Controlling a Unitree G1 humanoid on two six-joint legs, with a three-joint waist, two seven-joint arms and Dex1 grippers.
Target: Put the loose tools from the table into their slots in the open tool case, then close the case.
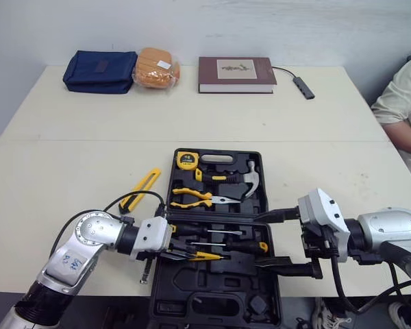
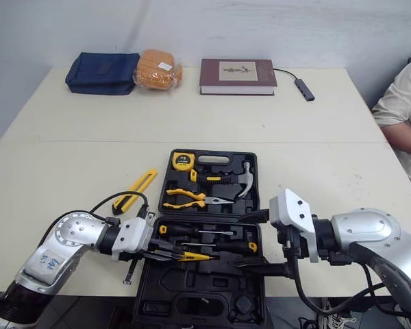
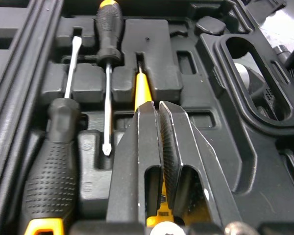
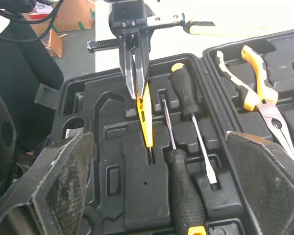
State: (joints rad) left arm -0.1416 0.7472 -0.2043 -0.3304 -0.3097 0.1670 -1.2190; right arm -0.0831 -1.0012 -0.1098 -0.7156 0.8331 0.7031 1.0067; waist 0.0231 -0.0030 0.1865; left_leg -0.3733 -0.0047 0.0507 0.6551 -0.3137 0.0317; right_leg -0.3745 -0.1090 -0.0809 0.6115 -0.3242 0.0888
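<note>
Our left fingers (image 3: 142, 147) clench the yellow tester (image 4: 146, 117); our right gripper (image 1: 255, 240) gapes. Released askew, it could ride above its slot (image 3: 138, 58) and block the case (image 1: 212, 301) shutting.

Head pair: we look forward and down across the table (image 1: 55, 171), with the open tool case (image 1: 212, 305) nearest us; both eyes share this scene. Wrist cameras: we sit close over the case's nearer half from opposite sides, the right one facing the left gripper (image 4: 134, 93); both share the yellow tester (image 4: 146, 117).
</note>
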